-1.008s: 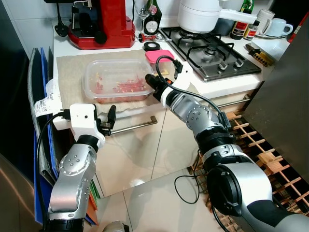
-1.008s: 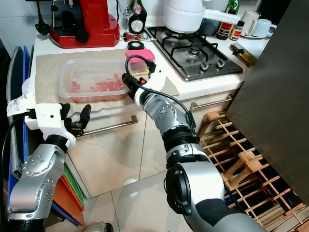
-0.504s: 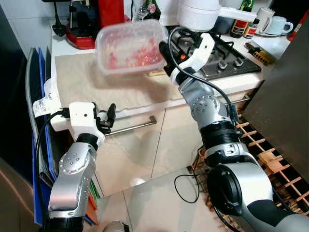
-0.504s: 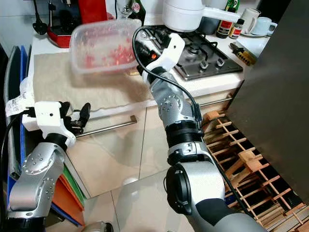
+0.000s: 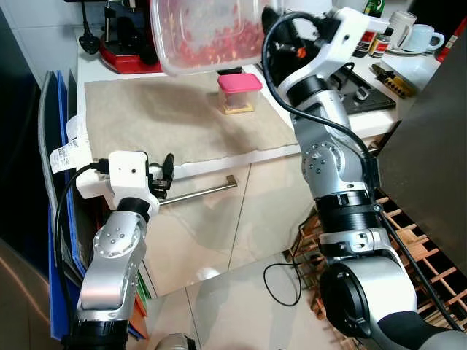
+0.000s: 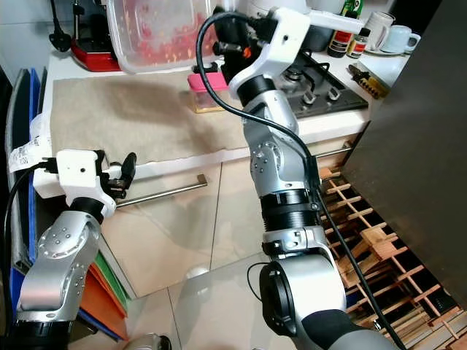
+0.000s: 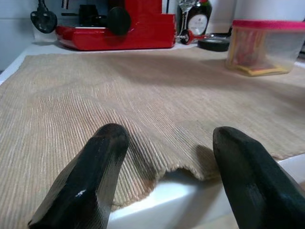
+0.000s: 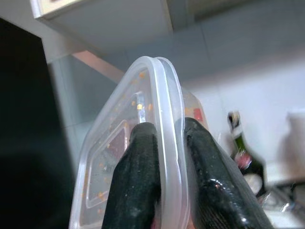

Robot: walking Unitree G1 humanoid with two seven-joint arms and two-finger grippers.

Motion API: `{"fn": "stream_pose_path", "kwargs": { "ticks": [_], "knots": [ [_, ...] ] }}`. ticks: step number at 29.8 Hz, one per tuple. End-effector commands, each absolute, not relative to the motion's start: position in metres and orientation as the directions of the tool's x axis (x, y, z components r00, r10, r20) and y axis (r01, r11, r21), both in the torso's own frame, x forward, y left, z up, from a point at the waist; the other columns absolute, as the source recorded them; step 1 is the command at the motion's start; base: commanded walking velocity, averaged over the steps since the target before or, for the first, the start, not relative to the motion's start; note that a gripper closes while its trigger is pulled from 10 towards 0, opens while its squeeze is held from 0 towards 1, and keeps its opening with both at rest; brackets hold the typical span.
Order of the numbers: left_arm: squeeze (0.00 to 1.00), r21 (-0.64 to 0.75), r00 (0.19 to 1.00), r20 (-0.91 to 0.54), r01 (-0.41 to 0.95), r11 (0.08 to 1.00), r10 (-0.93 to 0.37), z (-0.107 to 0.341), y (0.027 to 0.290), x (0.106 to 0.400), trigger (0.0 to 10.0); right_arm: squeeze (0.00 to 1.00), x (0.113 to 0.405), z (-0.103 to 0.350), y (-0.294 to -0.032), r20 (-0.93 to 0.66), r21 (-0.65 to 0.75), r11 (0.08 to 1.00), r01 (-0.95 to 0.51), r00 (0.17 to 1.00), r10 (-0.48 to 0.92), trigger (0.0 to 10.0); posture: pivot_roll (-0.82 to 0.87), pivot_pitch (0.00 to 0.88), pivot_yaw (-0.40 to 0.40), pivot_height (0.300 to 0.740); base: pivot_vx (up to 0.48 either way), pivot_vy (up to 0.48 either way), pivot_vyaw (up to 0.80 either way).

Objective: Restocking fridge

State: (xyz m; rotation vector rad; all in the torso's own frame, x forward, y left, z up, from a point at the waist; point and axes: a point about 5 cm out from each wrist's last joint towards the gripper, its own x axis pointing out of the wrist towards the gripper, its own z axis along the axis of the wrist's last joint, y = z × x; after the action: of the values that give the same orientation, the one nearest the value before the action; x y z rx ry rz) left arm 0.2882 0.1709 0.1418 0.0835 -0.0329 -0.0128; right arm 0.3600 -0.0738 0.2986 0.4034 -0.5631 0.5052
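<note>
Above the worktop (image 5: 321, 135): clear box (image 5: 208, 33) of red food, at twelve o'clock, tilted.
Right gripper (image 8: 164, 157): jaws clamped on box rim.
Left gripper (image 7: 167, 176): jaws wide, empty.
Advice: level the box; carry slowly to the fridge.

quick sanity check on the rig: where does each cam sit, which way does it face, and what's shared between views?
Left and right eye views: on the head, looking forward and down at the counter; both silver arms show.
Left wrist view: along the open left gripper across the beige mat.
Right wrist view: along the right gripper clamping the clear container rim.
Shared: pink-lidded tub, container, red machine.
</note>
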Motion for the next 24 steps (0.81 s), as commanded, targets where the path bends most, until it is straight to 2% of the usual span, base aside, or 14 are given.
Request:
{"fn": "stream_pose_path", "kwargs": {
  "ticks": [1,4,6,10,13,18,24],
  "knots": [
    [0.00,0.077,0.999,0.037,0.019,0.997,-0.022,0.143,0.166,0.292,10.0,0.08,0.353,0.303,-0.079,0.632,0.120,0.842,-0.527,0.694,0.344,0.0,0.05,0.000,-0.053,0.740,0.000,0.000,0.00],
    [0.00,0.063,0.998,0.059,0.019,0.998,-0.023,0.145,0.166,0.293,10.0,0.08,0.347,0.299,-0.089,0.641,0.054,0.886,-0.460,0.696,0.322,0.0,0.05,0.000,-0.054,0.740,0.000,0.000,0.00],
    [0.00,0.072,0.996,0.084,0.025,0.997,-0.031,0.149,0.165,0.291,10.0,0.08,0.332,0.310,-0.096,0.700,-0.071,0.919,-0.387,0.637,0.322,0.0,0.04,0.000,-0.053,0.740,0.000,0.000,0.00],
    [0.00,0.074,0.994,0.099,0.041,0.996,-0.048,0.150,0.162,0.290,10.0,0.09,0.320,0.316,-0.099,0.736,-0.152,0.932,-0.330,0.592,0.329,0.0,0.04,0.000,-0.050,0.740,0.000,0.000,0.00],
    [0.00,0.070,0.991,0.114,0.057,0.996,-0.065,0.153,0.158,0.289,10.0,0.08,0.309,0.317,-0.106,0.767,-0.217,0.950,-0.226,0.562,0.309,0.0,0.03,0.000,-0.049,0.740,0.000,0.000,0.00],
    [0.00,0.074,0.990,0.121,0.064,0.995,-0.072,0.155,0.154,0.290,10.0,0.08,0.305,0.309,-0.111,0.768,-0.246,0.958,-0.150,0.572,0.287,0.0,0.03,0.000,-0.045,0.740,0.000,0.000,0.00],
    [0.00,0.055,0.986,0.132,0.098,0.994,-0.104,0.159,0.141,0.297,10.0,0.09,0.303,0.280,-0.125,0.737,-0.304,0.953,0.008,0.636,0.230,0.0,0.02,0.002,-0.035,0.740,0.000,0.000,0.00]
  ]
}}
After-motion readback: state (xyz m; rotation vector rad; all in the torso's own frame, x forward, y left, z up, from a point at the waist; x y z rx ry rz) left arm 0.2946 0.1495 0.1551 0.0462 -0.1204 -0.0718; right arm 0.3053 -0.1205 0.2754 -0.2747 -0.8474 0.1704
